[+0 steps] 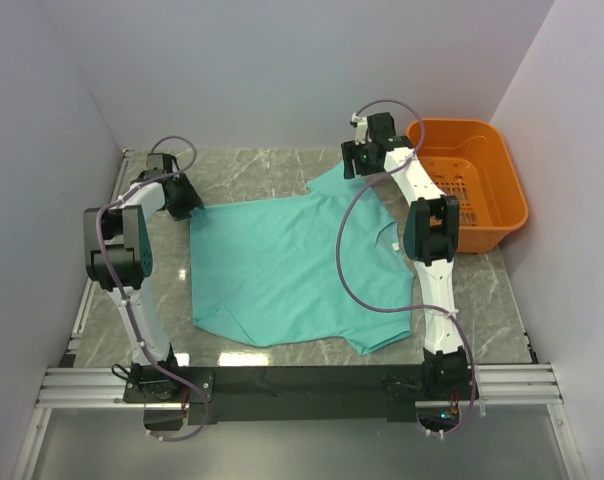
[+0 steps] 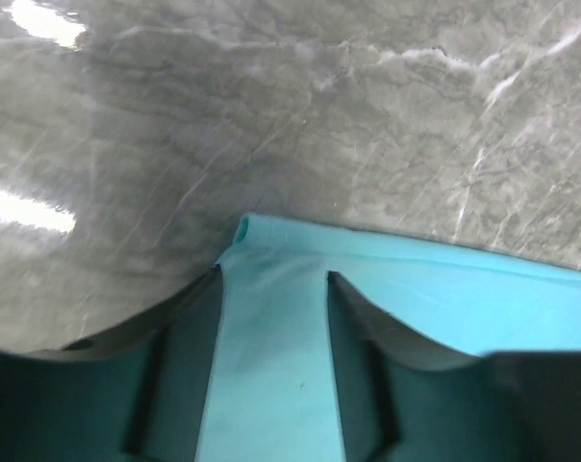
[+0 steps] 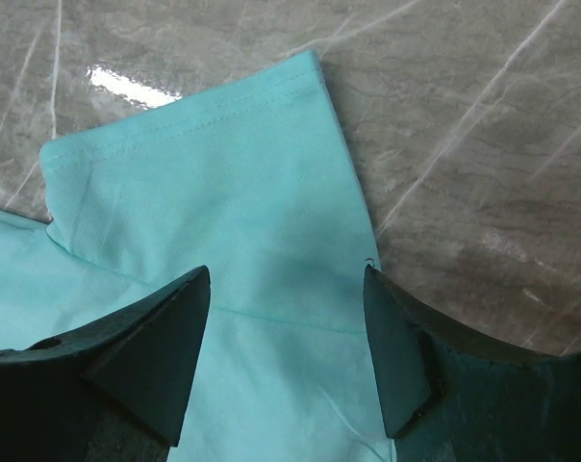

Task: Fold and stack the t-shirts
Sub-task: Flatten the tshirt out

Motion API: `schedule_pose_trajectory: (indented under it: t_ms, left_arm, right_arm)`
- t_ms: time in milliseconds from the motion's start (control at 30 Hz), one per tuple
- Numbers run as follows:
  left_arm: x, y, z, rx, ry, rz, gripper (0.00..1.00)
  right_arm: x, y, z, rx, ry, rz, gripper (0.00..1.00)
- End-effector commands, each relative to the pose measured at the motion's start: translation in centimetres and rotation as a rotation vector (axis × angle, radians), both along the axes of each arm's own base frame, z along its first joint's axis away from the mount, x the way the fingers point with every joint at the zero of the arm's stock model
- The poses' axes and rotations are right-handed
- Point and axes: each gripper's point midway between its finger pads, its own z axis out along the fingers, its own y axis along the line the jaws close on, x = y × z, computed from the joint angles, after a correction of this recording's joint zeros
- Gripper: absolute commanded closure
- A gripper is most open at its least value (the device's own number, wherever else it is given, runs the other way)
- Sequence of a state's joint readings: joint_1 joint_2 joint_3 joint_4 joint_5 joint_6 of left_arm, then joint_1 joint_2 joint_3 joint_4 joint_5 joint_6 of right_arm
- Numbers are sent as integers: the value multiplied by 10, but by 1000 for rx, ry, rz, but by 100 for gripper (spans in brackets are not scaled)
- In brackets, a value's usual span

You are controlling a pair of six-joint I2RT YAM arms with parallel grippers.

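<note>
Left claw [image 2: 273, 274] hangs low over one corner of the teal t-shirt [image 1: 272, 260]. Its two dark fingers are spread apart, with a strip of cloth lying flat between them and nothing pinched. The shirt's rounded corner tip [image 2: 244, 229] sits just ahead of the fingertips, and beyond it is bare grey marble surface [image 1: 262, 170].

Right claw [image 3: 286, 274] is spread wide too and holds nothing. It hovers above a short sleeve [image 3: 204, 183]. The stitched sleeve hem lies just ahead of its fingertips, and one side edge runs up to one fingertip.

The shirt lies opened out, mostly flat and unfolded, between the two claws and behind them toward the arm bases. An orange basket [image 1: 509, 180] stands beside the right claw, on the side away from the shirt.

The step in hand looks like taking hold of this edge for a first fold. To do it well, each claw should sink to the surface and close on both cloth layers near the edge. Both should then lift together and evenly, so the shirt neither skews nor bunches.
</note>
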State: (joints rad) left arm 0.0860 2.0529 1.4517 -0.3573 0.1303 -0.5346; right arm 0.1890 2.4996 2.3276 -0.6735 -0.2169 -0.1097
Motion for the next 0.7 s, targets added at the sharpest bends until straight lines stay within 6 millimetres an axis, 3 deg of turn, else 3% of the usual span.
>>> schedule_pose_trajectory:
  t_ms: [0,100,333,667]
  left_arm:
    - [6,13,38,73,-95,12,46]
    - [11,16,36,90,-72,-5,46]
    - [9,14,10,98,-8,-85,45]
    - [9,21,9,117,-18,-210,46]
  right_arm:
    - [2,1,54,32,-94,8,28]
    - [0,2,55,38,-92,10,28]
    - [-4,2,58,43,-90,16,28]
    - [-9,2,57,49,-78,20,28]
